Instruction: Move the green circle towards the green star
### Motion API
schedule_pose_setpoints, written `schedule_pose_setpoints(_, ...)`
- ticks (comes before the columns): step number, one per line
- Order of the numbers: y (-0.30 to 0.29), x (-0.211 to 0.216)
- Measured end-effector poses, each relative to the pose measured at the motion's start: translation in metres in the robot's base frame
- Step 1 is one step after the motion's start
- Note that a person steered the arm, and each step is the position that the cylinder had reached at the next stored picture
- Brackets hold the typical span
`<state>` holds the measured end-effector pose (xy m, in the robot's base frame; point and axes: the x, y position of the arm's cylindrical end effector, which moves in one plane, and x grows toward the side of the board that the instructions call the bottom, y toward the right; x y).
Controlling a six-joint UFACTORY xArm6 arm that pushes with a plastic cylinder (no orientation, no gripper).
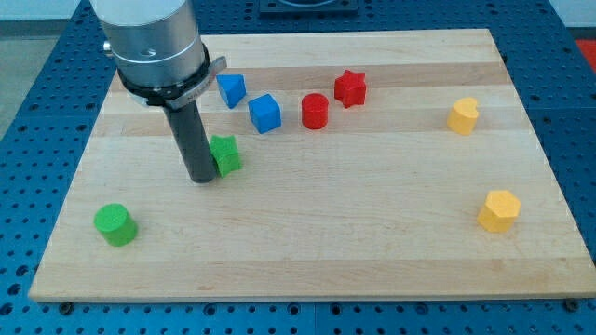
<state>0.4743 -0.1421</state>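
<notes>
The green circle [115, 224] is a short cylinder near the board's lower left. The green star [225, 154] lies up and to the right of it, left of the board's middle. My tip [201, 177] rests on the board just left of the green star, touching or nearly touching it. The rod rises from there to the arm's silver body at the view's top left. The green circle is well apart from my tip, down and to the left.
A blue triangle-like block [231, 89], a blue cube [264, 113], a red cylinder [315, 111] and a red star [350, 88] stand in the upper middle. A yellow heart-like block [463, 116] and a yellow hexagon [498, 210] are at the right. The wooden board [372, 251] has blue table around it.
</notes>
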Motion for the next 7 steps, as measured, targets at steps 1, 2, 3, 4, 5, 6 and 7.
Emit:
schedule_pose_setpoints(1,-0.044,0.0)
schedule_pose_setpoints(2,-0.084,0.0)
schedule_pose_setpoints(3,-0.09,0.0)
schedule_pose_setpoints(4,-0.09,0.0)
schedule_pose_setpoints(5,-0.09,0.0)
schedule_pose_setpoints(6,-0.091,0.0)
schedule_pose_setpoints(7,-0.093,0.0)
